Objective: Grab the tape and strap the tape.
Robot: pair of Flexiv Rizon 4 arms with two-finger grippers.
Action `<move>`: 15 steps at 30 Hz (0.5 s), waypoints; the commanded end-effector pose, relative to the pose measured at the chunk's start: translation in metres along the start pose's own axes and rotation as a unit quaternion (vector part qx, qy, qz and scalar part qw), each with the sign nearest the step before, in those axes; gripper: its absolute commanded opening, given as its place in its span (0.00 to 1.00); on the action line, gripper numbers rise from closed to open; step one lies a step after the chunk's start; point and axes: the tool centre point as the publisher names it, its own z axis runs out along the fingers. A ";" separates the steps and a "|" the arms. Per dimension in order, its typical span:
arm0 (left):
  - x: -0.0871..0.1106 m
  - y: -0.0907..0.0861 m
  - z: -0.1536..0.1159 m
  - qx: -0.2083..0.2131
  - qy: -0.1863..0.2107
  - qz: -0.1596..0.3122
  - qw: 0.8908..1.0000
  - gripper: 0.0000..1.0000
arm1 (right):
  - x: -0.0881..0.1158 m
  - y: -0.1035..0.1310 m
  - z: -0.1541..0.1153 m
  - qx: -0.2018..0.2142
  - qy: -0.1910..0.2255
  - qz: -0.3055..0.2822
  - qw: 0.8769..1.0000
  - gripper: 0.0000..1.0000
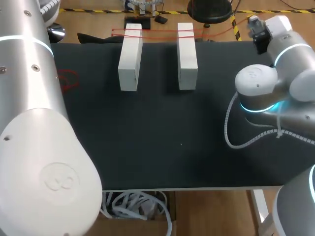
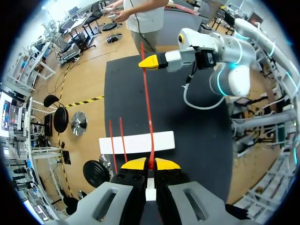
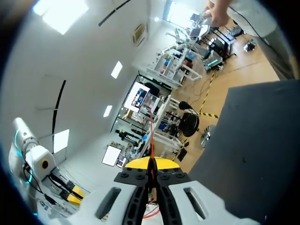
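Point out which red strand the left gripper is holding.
The long strand running from the left gripper over the white block to the right gripper; the two short strands only cross the block.

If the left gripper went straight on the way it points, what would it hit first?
Probably the white block just ahead of the left gripper, which holds the red tape; depth is unclear.
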 end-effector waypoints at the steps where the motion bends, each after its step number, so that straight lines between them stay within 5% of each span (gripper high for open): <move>1: -0.002 -0.001 -0.002 -0.003 0.002 0.000 1.000 0.00 | 0.008 -0.002 0.005 -0.017 -0.055 -0.026 0.998 0.00; 15: -0.002 -0.001 -0.002 -0.003 0.002 0.000 1.000 0.00 | -0.003 0.010 0.004 -0.035 -0.146 -0.214 0.965 0.00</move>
